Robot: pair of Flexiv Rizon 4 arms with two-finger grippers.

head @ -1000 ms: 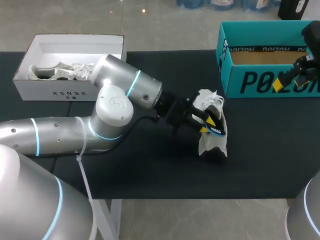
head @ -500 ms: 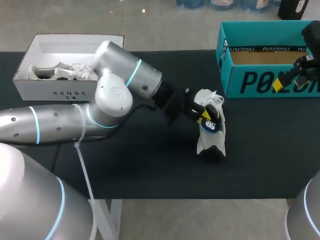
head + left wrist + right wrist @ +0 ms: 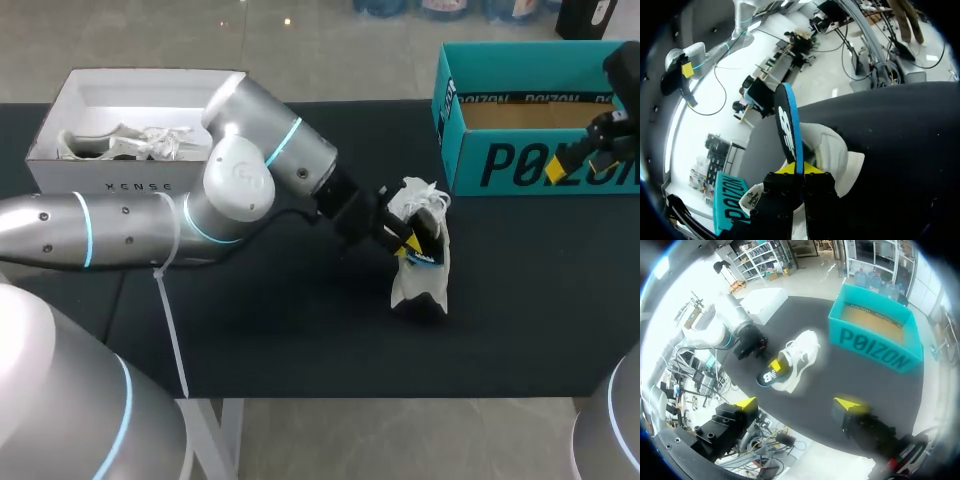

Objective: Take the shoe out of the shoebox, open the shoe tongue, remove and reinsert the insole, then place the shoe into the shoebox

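Left wrist view: left gripper pinched tight on the blue insole, seen edge-on, above the shoe. From the head view the grip is unclear. Right wrist view: right gripper spread wide, high over the table. The shoe lies near the teal box. Since a second ago the left arm has swung rearward and its wrist has rolled. It reaches past centre.

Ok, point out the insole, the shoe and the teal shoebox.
insole point(image 3: 789, 132), left wrist view, its blue printed face.
shoe point(image 3: 799, 356), right wrist view, its white side.
teal shoebox point(image 3: 530, 165), head view, its front wall.
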